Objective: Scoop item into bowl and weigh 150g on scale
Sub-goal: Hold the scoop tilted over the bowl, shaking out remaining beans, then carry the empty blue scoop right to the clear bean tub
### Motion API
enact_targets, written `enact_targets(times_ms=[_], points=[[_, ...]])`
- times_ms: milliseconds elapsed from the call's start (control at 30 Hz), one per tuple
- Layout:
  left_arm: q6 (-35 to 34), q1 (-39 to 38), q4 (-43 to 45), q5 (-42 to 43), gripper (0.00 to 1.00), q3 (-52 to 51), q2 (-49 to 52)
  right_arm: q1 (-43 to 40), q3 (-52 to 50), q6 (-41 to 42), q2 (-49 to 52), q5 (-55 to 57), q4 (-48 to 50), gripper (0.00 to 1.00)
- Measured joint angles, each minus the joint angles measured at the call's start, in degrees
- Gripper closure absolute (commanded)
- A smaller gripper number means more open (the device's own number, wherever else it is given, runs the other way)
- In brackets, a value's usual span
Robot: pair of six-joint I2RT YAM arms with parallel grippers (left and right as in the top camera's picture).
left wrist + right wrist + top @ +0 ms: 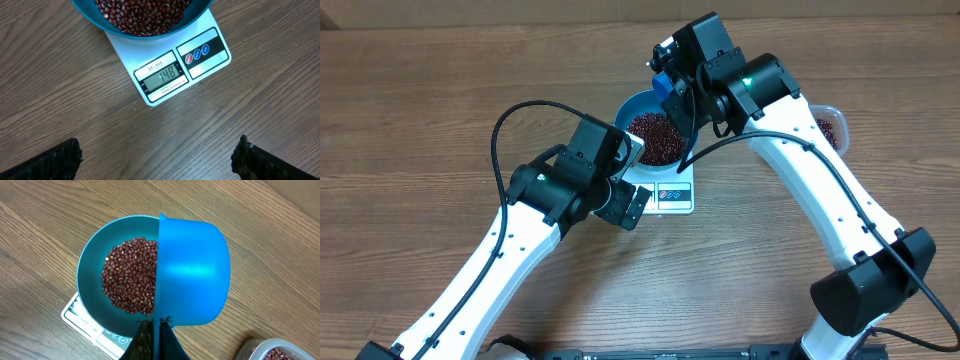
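Right pincer [155, 339]: clenched on the handle of the blue scoop [192, 275], which stands tipped on edge just ahead of it, mouth turned toward the bowl (its inside is hidden).

Bowl [90, 265]: below the scoop, deep and blue, holding a heap of red-brown beans [130, 277]; it rests on the white scale [170, 75].

Left pincer [157, 156]: released, jaws wide, hovering over bare table just short of the scale's display edge.

Progress: the display reads 148, so weighing looks nearly done; a few more beans are likely needed.

Tub [272, 352]: clear, beside the right pincer, with beans inside.

Surface: wood-grain table [60, 90]; no room shows beyond it.
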Motion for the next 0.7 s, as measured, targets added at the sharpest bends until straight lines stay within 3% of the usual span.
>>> enact_targets(times_ms=[367,700], points=[[0.0,0.0,0.0,0.0,0.0,0.0,0.0,0.0,0.0,0.0,0.0,-0.5,0.0,0.96],[0.0,0.0,0.0,0.0,0.0,0.0,0.0,-6.5,0.0,2.2,0.0,-14.5,-0.5,0.96]])
